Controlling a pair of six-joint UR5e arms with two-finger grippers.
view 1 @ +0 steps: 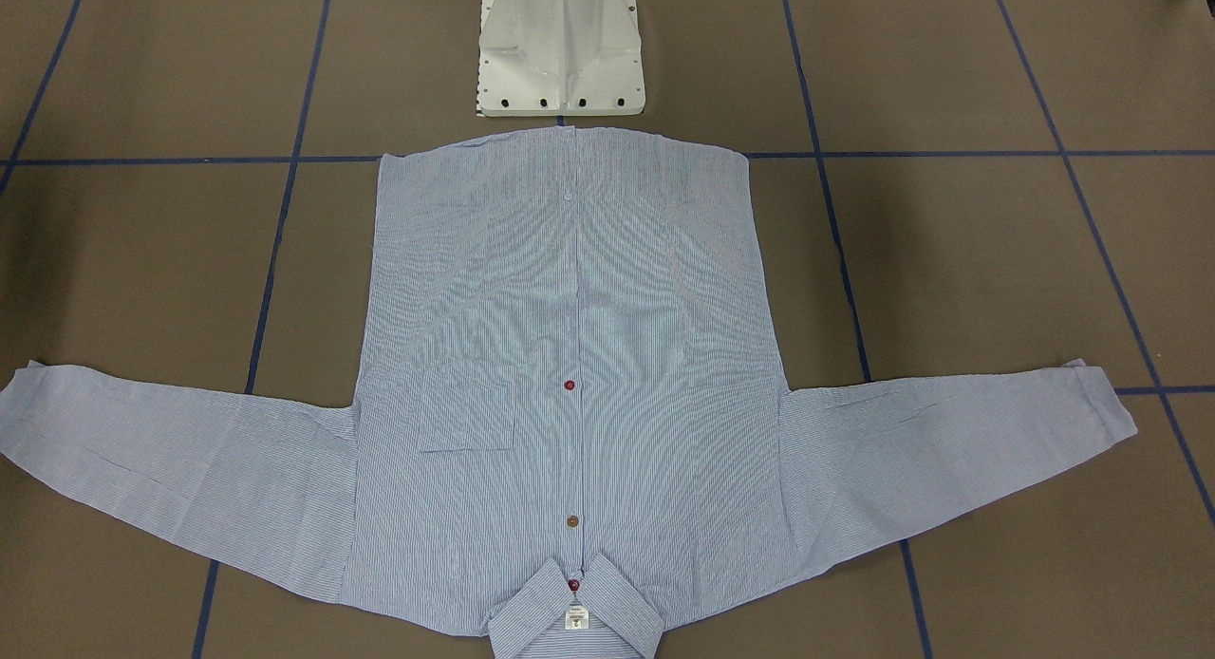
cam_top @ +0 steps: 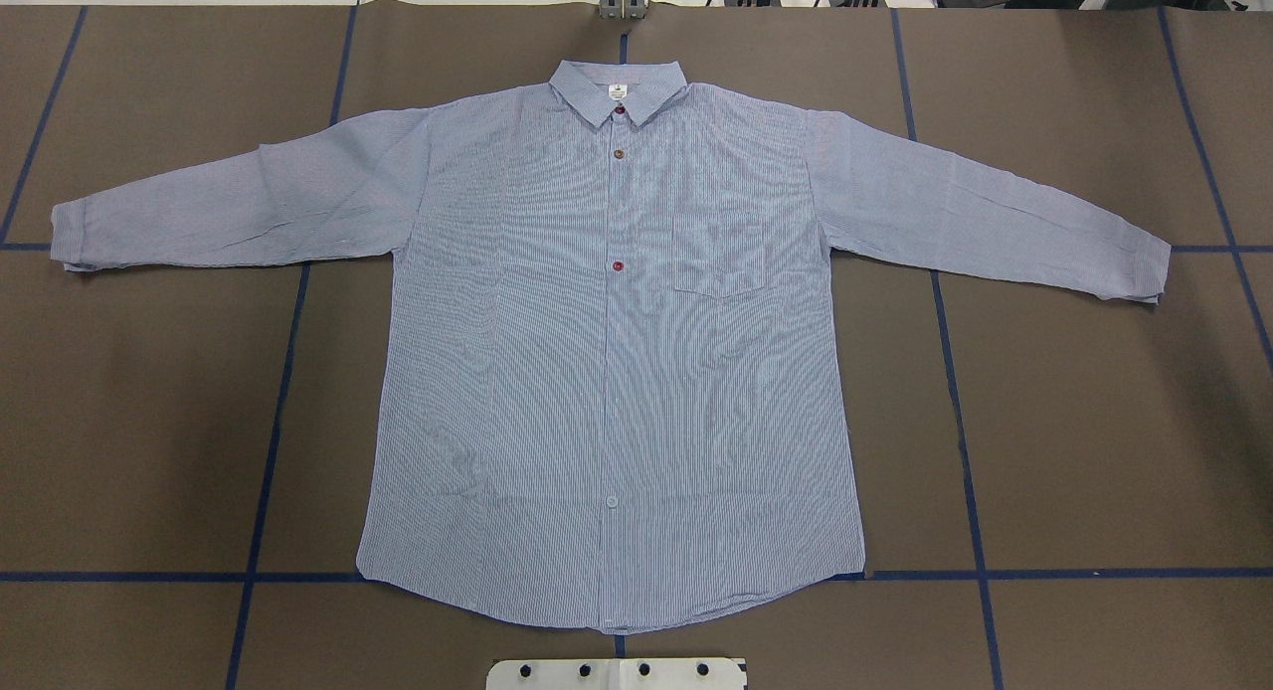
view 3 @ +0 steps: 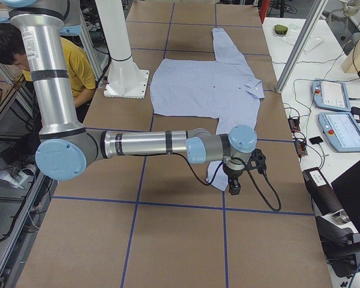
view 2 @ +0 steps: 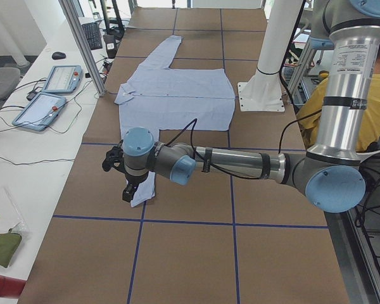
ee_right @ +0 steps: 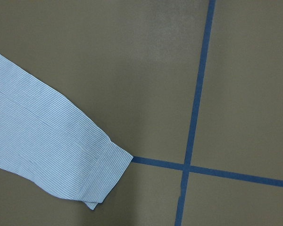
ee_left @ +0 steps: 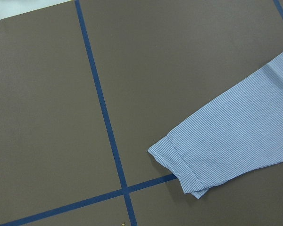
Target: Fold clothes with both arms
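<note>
Striped button shirt (cam_top: pixel 607 372): lies flat, front up, on brown surface (cam_top: pixel 1094 422), collar at 12 o'clock overhead. Left pincer (view 2: pixel 127 196): above 9 o'clock cuff (ee_left: pixel 179 167). Right pincer (view 3: pixel 234 189): above 3 o'clock cuff (ee_right: pixel 106 176). Finger spacing: both wide open. Step, judged: pre-grasp. Next probably calls for descending and pinching both cuffs.

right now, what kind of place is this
Probably a robotics lab: a table marked with a blue tape grid, teach pendants on the side bench, and the left arm near a spread shirt.
</note>
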